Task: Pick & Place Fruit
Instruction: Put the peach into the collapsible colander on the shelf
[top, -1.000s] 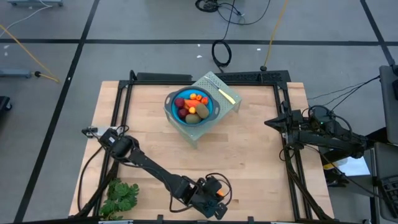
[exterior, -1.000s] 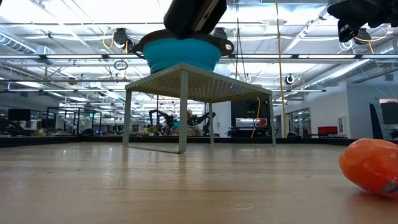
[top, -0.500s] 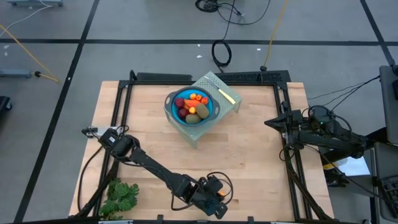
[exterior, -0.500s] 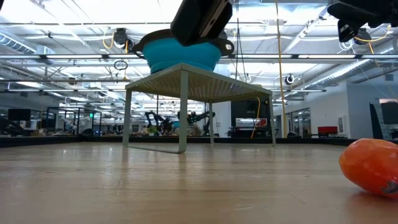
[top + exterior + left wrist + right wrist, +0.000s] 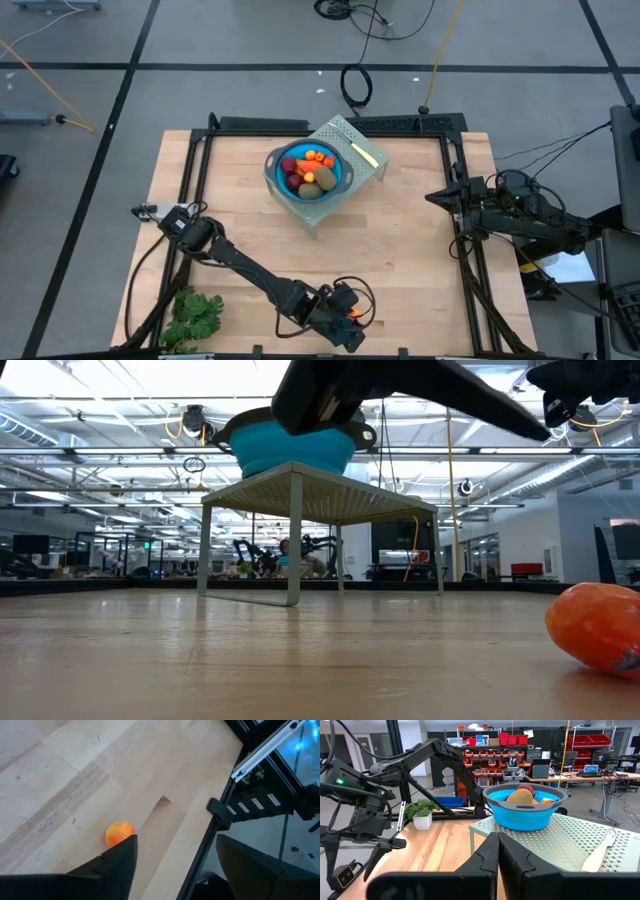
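Lying loose on the counter [image 5: 400, 260] near its front edge, a small orange fruit [image 5: 119, 833] sat just beside the left claw [image 5: 175, 865], whose jaws were spread and empty. Next I'd judge: straddle it, close, carry it to the blue bowl [image 5: 335, 180]. The right claw [image 5: 497, 860] waited shut.

wooden table [image 5: 240, 215], perforated stand [image 5: 365, 170] at its far middle, leafy bunch [image 5: 195, 318] at the near left corner, small orange fruit [image 5: 119, 833] lying loose near the near edge
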`<act>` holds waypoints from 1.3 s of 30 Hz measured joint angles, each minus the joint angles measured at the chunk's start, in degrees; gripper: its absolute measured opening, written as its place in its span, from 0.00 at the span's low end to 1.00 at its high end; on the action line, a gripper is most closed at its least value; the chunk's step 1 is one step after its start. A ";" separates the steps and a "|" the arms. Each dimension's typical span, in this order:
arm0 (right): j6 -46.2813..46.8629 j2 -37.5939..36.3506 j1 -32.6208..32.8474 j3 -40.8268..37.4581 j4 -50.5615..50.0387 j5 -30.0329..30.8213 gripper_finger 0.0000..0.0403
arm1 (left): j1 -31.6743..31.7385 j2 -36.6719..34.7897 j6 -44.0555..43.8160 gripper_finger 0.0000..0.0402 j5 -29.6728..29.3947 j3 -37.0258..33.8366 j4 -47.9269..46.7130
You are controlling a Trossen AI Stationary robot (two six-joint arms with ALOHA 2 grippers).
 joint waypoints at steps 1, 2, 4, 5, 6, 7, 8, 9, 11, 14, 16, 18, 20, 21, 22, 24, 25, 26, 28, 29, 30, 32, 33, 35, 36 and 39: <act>0.00 0.00 0.00 0.00 0.00 0.00 0.00 | 0.00 0.00 -0.21 0.68 -0.40 0.00 -0.02; 0.00 0.00 -0.02 0.00 0.00 0.00 0.00 | 0.02 0.00 -0.28 0.69 -0.77 0.00 -0.06; 0.00 0.00 -0.02 0.00 0.00 0.00 0.00 | 0.16 0.00 -0.11 0.70 -1.40 0.01 -0.12; 0.00 0.00 0.00 0.00 0.00 0.00 0.00 | 0.32 0.00 0.14 0.70 -1.47 0.01 -0.18; -0.10 0.00 -0.01 0.00 0.00 0.00 0.00 | 0.48 0.00 0.48 0.69 -1.57 0.01 -0.34; -0.24 0.00 -0.01 0.00 0.00 0.00 0.00 | 0.64 0.00 0.53 0.68 -1.62 0.02 -0.51; -0.44 0.00 -0.01 0.00 0.00 0.00 0.00 | 0.79 0.00 0.55 0.67 -1.67 0.02 -0.57; -0.58 0.00 0.00 0.00 0.00 0.00 0.00 | 0.92 0.17 0.55 0.66 -1.65 0.02 -0.52; -0.61 0.00 0.00 0.00 -0.01 0.00 0.00 | 1.27 0.61 0.70 0.64 -1.29 0.04 -0.35; -0.63 0.02 -0.01 0.00 -0.07 0.02 0.00 | 1.58 2.19 0.47 0.62 2.10 0.04 1.23; -0.92 0.02 0.00 0.00 -0.59 0.12 0.00 | 1.60 3.23 0.02 0.61 4.85 0.04 2.19; -1.49 0.02 -0.01 0.00 -0.76 0.26 0.00 | 1.62 4.26 -1.38 0.60 6.54 0.04 2.95; -1.53 0.02 0.00 0.00 -0.81 0.24 0.00 | 1.64 4.80 -2.85 0.60 7.72 0.04 2.58; -1.53 0.02 0.00 0.00 -0.79 0.24 0.00 | 1.66 5.16 -3.50 0.60 7.79 0.04 2.53; -1.51 0.02 0.00 0.00 -0.79 0.24 0.00 | 1.76 5.49 -4.00 0.60 7.80 0.04 2.53; -1.51 0.02 -0.01 0.00 -0.80 0.24 0.00 | 1.87 5.78 -4.93 0.60 7.72 0.04 1.74; -1.51 0.02 -0.01 0.00 -0.79 0.24 0.00 | 1.95 5.79 -5.34 0.60 7.67 0.04 1.45; -1.51 0.02 -0.01 0.00 -0.79 0.24 0.00 | 2.06 5.76 -5.48 0.60 7.55 0.04 1.38; -1.51 0.02 0.00 -0.02 -0.81 0.24 0.00 | 2.31 5.62 -5.57 0.60 7.27 0.09 0.58; -1.49 0.02 0.00 0.00 -0.79 0.24 0.00 | 2.43 5.62 -5.57 0.60 7.25 0.09 0.20; -1.49 0.02 -0.02 0.00 -0.81 0.24 0.00 | 2.55 5.63 -5.55 0.60 7.27 0.09 0.15; -1.49 0.02 0.00 0.00 -0.81 0.24 0.00 | 2.78 5.66 -5.58 0.60 7.25 0.09 0.09; -1.49 0.02 0.00 0.00 -0.81 0.24 0.00 | 2.89 5.66 -5.69 0.60 7.24 0.09 0.17; -1.49 0.02 -0.02 0.00 -0.81 0.24 0.00 | 3.17 5.64 -6.05 0.60 7.23 0.09 0.12; -1.49 0.02 -0.01 0.00 -0.81 0.24 0.00 | 3.29 5.64 -6.06 0.60 7.23 0.09 -0.03; -1.49 0.02 0.00 0.00 -0.81 0.24 0.00 | 3.61 5.64 -5.74 0.60 7.08 0.09 -0.82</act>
